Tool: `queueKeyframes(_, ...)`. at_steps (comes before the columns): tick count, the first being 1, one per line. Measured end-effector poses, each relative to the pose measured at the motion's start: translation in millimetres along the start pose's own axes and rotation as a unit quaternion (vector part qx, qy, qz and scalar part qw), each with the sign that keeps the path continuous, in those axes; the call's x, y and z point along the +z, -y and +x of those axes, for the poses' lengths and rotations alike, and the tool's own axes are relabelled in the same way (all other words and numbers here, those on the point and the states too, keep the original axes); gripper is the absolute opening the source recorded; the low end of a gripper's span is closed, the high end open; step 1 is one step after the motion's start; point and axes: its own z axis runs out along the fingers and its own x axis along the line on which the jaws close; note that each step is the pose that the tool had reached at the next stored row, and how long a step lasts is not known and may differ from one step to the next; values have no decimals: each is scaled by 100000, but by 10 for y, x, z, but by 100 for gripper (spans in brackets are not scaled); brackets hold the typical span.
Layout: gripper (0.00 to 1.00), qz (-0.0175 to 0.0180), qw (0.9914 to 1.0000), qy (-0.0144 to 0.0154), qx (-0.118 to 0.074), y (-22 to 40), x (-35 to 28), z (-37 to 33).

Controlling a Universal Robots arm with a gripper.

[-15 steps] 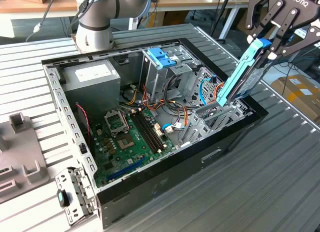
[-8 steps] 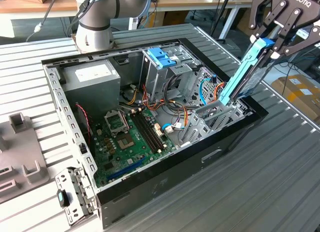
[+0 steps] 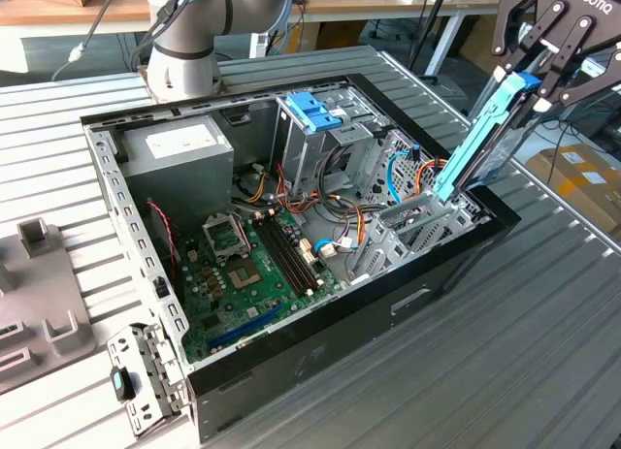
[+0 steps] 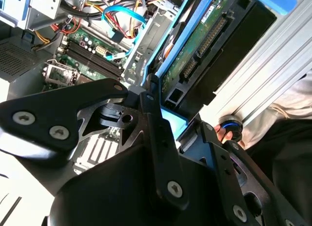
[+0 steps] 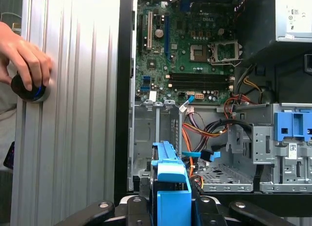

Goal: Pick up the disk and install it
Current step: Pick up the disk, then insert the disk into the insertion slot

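The disk (image 3: pixel 482 139), a flat drive framed by blue rails, hangs steeply tilted over the edge of the open computer case (image 3: pixel 456 265) at the exterior view's right. Its lower end dips just inside the case wall. My gripper (image 3: pixel 531 79) is shut on the disk's upper end. In the second wrist view the disk's green circuit side (image 4: pixel 202 48) faces the camera, between my black fingers (image 4: pixel 153 123). In the first wrist view the disk's blue rail (image 5: pixel 170 184) sits edge-on above a metal drive bay (image 5: pixel 146 138).
A grey power-supply box (image 3: pixel 179 146) and a light-blue latch on a metal cage (image 3: pixel 315 112) stand at the case's back. Cables (image 3: pixel 335 231) and the motherboard (image 3: pixel 247 270) lie inside. A person's hand (image 5: pixel 27 60) rests on a knob on the table. A grey fixture (image 3: pixel 39 294) sits beside the case.
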Motion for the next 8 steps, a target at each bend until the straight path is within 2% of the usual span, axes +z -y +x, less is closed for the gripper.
queueKeyframes(3,37,-4,100000,2,0,38,-2,0)
queueKeyframes(8,37,-4,100000,2,-6,41,-2,1)
